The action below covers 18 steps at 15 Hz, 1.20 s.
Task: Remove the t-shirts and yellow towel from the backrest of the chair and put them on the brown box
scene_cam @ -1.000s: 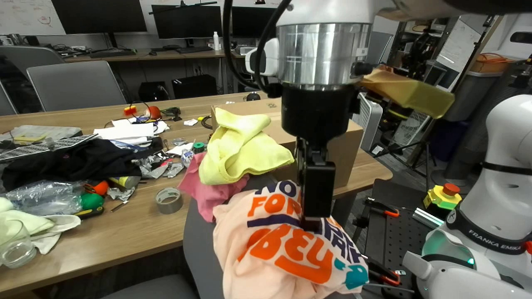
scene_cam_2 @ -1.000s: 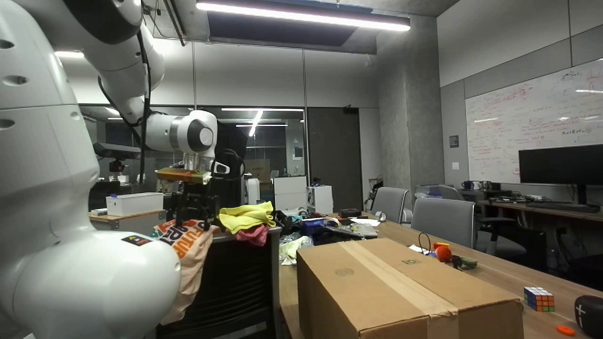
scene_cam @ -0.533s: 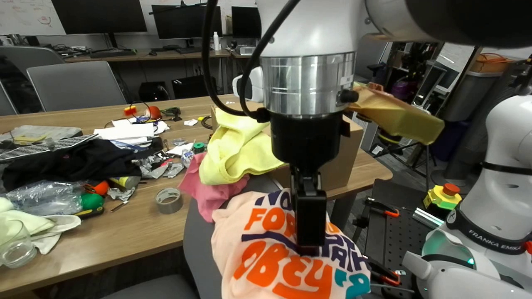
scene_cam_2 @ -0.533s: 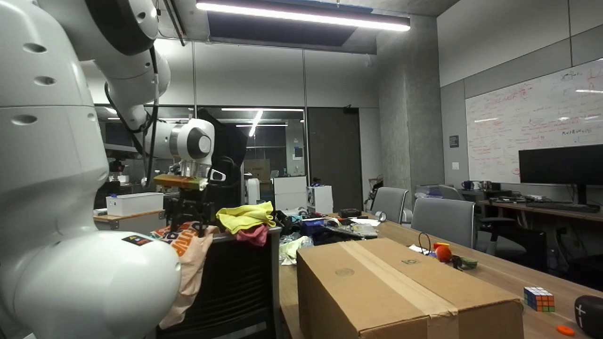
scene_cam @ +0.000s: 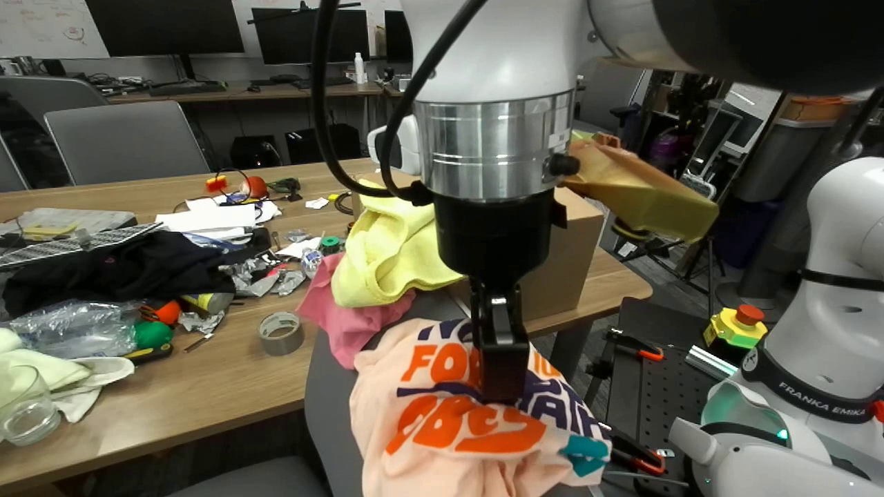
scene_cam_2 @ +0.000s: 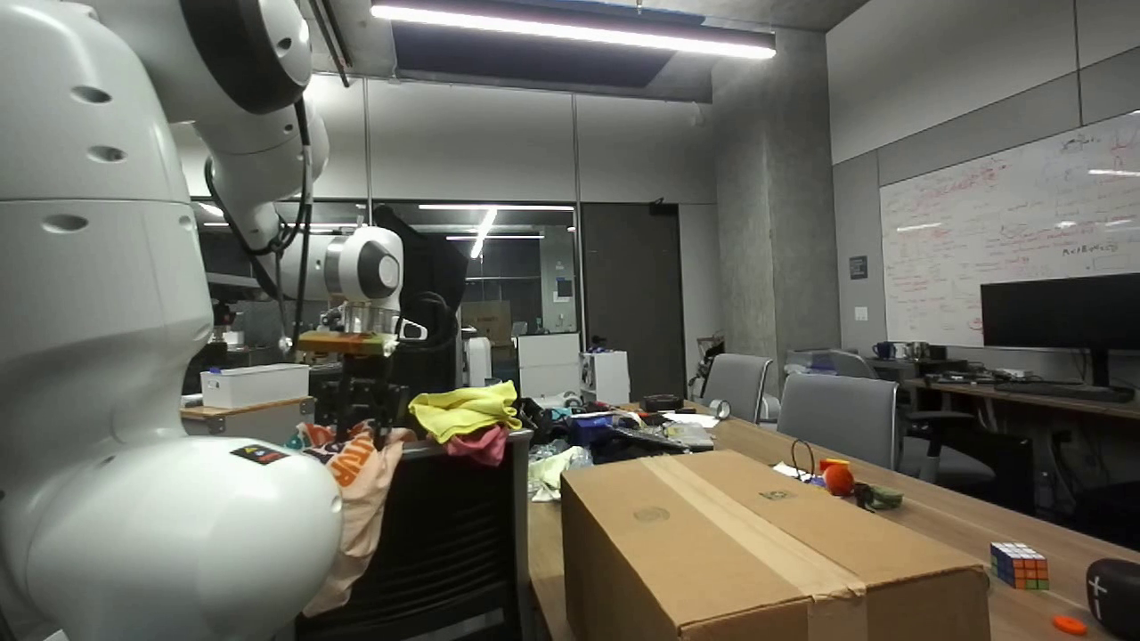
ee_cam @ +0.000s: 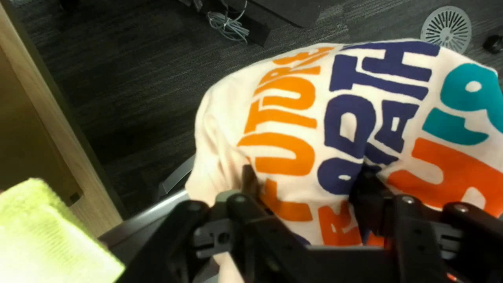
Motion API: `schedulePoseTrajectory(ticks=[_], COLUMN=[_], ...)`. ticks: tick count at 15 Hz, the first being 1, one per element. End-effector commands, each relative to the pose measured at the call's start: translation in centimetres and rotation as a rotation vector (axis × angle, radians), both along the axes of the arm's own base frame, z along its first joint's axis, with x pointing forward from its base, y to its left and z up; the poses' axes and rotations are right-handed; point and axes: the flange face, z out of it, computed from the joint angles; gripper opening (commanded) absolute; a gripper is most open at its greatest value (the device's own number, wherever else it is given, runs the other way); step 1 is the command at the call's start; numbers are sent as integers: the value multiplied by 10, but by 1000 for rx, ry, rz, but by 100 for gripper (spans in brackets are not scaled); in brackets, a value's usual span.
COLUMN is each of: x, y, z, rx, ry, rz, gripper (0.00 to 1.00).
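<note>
A peach t-shirt with orange, purple and teal lettering (scene_cam: 442, 438) hangs over the grey chair's backrest (scene_cam: 324, 407). It shows also in the wrist view (ee_cam: 283, 118) and in an exterior view (scene_cam_2: 361, 512). My gripper (ee_cam: 304, 179) is open, its two fingers apart and pushed against the shirt with cloth between them. Its tips (scene_cam: 503, 397) are at the shirt's top. The yellow towel (scene_cam: 387, 255) lies on the backrest over a pink cloth (scene_cam: 352, 324), beside the shirt; its corner shows in the wrist view (ee_cam: 43, 239). The closed brown box (scene_cam_2: 712, 543) stands on the table.
The wooden table (scene_cam: 228, 393) carries clutter on the far side of the chair: a tape roll (scene_cam: 281, 333), black cloth (scene_cam: 124, 273), plastic wrap and a glass (scene_cam: 27, 407). A Rubik's cube (scene_cam_2: 1020, 566) lies near the box. The robot's base platform (scene_cam: 663, 400) is beside the chair.
My gripper has come down onto the peach t-shirt and shifted toward the towel side. The shirt's cloth is now more creased and its lettering partly folded. The towel and pink cloth have stayed put.
</note>
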Motion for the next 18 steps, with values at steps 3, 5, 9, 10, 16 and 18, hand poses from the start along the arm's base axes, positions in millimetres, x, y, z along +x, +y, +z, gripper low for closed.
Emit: schedulePoseTrajectory(ticks=[3, 5, 9, 10, 16, 18], x=[5, 3, -3, -6, -32, -39], y=[6, 6, 7, 8, 15, 13], z=[7, 11, 23, 28, 68, 89], rx=[-40, -47, -62, -68, -65, -66], ry=[-30, -49, -96, -112, -220, -269], rz=[20, 31, 58, 68, 117, 121], gripper=[19, 3, 2, 2, 2, 2])
